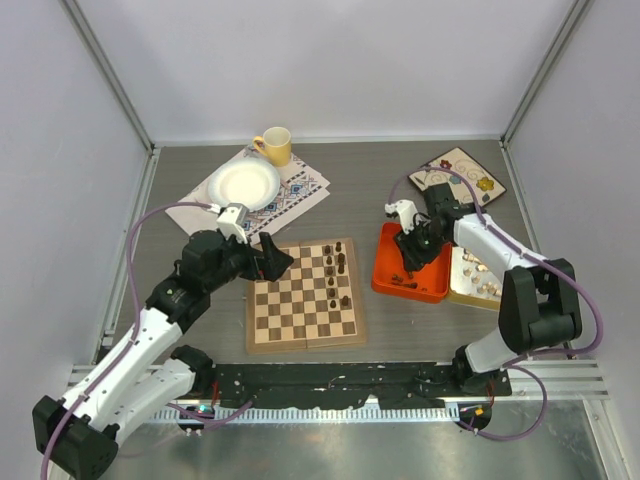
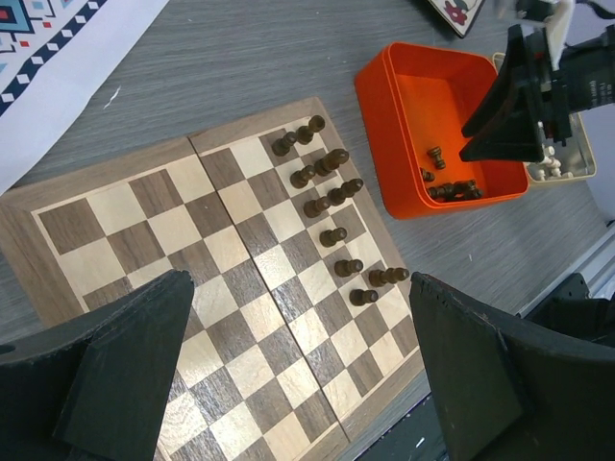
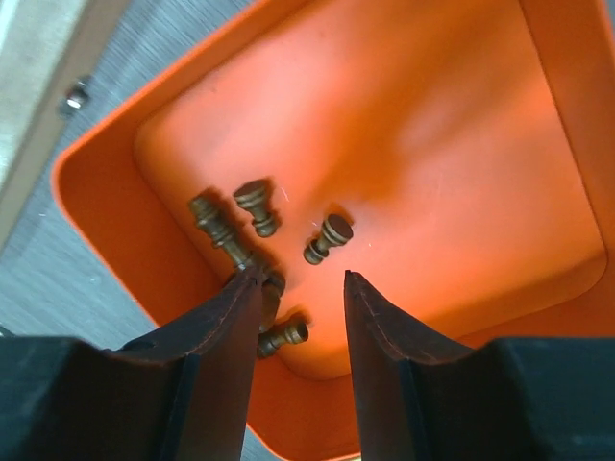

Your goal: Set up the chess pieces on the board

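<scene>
As I look down through the right wrist camera, my right tool (image 3: 303, 279) sits low inside the orange tray (image 3: 96, 192), jaws at a narrow gap with only bare tray floor between them, so it's gripping nothing. A handful of loose dark pieces (image 3: 327, 235) lie tipped over on the tray floor, a tall one just beside the left finger. Over on the chessboard (image 1: 290, 325), the standing dark pieces (image 1: 336, 268) are upright in a ragged line on its right half, the side nearest the orange tray. My left tool (image 2: 298, 336) hovers above the board's far left part, jaws spread wide, empty. The pale pieces (image 1: 478, 272) lie in a beige tray (image 1: 458, 292) right against the orange one, all on the grey surface (image 1: 400, 330).
</scene>
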Controlling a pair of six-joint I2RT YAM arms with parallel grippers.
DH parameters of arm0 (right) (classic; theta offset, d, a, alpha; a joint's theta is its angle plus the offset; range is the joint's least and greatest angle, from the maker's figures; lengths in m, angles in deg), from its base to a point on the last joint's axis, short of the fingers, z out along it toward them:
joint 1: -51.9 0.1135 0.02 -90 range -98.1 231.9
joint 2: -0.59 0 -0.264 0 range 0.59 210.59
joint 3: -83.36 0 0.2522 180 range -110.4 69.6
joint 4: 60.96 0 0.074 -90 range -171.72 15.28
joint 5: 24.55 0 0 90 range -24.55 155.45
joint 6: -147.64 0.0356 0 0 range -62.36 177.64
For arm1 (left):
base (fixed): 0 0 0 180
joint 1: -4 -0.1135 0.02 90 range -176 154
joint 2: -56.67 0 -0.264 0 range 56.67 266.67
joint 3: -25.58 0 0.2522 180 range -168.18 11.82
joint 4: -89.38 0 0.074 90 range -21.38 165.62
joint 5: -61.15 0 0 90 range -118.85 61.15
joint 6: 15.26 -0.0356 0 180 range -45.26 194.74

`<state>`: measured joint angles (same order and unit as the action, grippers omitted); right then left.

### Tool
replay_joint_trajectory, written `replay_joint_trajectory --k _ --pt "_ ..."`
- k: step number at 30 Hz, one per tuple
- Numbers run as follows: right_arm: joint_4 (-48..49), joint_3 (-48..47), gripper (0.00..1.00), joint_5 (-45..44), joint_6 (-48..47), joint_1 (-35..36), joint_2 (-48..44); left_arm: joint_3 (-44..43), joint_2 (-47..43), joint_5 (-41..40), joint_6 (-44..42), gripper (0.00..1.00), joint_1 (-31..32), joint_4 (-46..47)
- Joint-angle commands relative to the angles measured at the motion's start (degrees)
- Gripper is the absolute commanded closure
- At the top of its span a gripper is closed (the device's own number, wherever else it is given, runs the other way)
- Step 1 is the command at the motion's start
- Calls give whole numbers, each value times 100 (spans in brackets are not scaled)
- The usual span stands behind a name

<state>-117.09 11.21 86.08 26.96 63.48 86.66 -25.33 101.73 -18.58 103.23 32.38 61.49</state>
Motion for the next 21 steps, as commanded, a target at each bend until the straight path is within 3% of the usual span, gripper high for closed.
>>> replay_joint_trajectory --k 1,10,21 --pt "203 144 56 -831 290 196 165 -135 -102 125 -81 0 -26 262" --pt "378 179 57 -1174 501 407 604 32 -296 64 60 0 -26 279" --pt "677 -120 75 -1438 501 451 904 -21 -296 55 51 0 -26 227"
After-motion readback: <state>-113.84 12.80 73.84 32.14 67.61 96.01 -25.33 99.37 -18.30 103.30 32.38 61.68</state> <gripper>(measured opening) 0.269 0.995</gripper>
